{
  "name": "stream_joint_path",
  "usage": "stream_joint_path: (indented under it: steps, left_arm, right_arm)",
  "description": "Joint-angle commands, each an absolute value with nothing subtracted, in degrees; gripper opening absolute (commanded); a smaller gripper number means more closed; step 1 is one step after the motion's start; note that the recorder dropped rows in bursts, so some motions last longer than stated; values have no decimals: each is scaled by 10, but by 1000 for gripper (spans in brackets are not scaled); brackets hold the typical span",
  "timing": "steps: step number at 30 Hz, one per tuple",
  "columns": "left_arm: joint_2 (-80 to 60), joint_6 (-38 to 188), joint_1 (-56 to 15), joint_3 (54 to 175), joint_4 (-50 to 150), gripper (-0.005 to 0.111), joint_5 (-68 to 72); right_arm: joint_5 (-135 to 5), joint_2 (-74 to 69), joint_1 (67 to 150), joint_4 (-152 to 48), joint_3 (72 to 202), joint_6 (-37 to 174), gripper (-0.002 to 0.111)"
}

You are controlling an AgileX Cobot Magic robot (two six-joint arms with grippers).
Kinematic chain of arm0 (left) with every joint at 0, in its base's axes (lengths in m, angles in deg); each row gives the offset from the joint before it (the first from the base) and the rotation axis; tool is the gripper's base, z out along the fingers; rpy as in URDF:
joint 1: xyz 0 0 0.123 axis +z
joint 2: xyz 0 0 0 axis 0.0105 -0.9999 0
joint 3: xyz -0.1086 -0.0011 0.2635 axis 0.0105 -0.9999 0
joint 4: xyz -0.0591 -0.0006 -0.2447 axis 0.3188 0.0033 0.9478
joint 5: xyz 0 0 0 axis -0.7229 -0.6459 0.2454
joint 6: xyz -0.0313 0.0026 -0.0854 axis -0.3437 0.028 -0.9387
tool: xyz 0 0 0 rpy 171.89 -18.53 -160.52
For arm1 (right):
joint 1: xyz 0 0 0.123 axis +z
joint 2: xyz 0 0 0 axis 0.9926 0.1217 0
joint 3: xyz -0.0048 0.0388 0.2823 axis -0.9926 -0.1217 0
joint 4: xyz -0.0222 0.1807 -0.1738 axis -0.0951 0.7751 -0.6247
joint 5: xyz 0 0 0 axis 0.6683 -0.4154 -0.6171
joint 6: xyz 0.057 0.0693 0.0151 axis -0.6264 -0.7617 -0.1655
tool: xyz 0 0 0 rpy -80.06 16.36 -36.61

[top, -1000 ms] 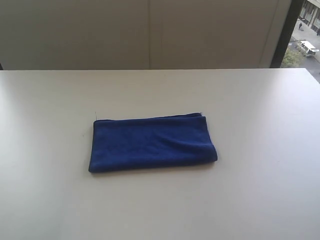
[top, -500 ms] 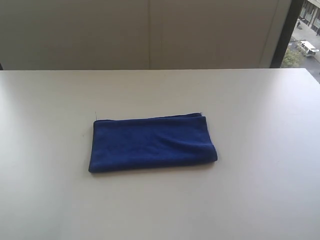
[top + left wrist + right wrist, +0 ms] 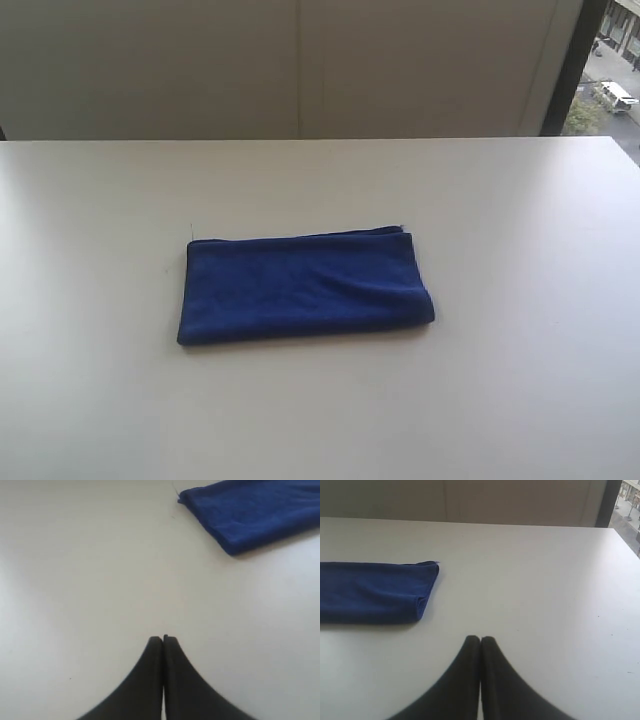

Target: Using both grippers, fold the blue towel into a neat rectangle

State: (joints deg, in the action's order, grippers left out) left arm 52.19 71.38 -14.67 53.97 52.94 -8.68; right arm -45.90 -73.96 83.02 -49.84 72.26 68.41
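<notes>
**A:** Where is the towel?

**B:** The towel (image 3: 305,287) lies flat around the middle of the table (image 3: 520,230). It is folded into a long rectangle. Its long sides run roughly along the far edge, and it sits well apart from every edge.

**A:** Is it tidy?

**B:** Fairly. The end toward the table's right edge shows stacked layers, and the near corner there is rounded and a little bulged. A shallow crease crosses the top. At the far corner on the left-edge side, a thin thread (image 3: 191,231) sticks out.

**A:** And the grippers?

**B:** Neither shows in the exterior view. In its own wrist view, the left gripper (image 3: 163,639) has its two black fingers pressed together with nothing between them. It hangs over bare table, well apart from the towel's corner. The right gripper (image 3: 480,639) is the same, tips touching and gripping nothing. The towel's layered end lies off to one side of it, also well apart.

**A:** What lies between them and the cloth?

**B:** Just plain white table top.

**A:** Anything else around?

**B:** Beyond the far edge stands a pale wall (image 3: 300,70) with a thin upright seam. Past the far right corner there is a dark frame (image 3: 567,70). Beside it, a strip of window (image 3: 612,60) shows a white vehicle (image 3: 615,95) out on the street.
</notes>
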Motion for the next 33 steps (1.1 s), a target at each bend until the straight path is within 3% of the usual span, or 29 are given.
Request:
stream_joint_path:
  steps: [1, 5, 12, 17, 33]
  left_arm:
    - [525, 803, -145, 538, 591, 0, -95]
    - [566, 765, -117, 538, 574, 0, -93]
    - [598, 727, 16, 538, 584, 0, -98]
    - [598, 626, 19, 538, 517, 0, -98]
    - [598, 672, 0, 538, 495, 0, -98]
  right_arm:
    - [-467, -743, 832, -503, 720, 692, 0]
    - [-467, -743, 832, -503, 720, 692, 0]
    - [-467, -743, 832, -503, 720, 692, 0]
    - [-467, -743, 832, -503, 720, 692, 0]
    - [-467, -743, 832, -503, 720, 692, 0]
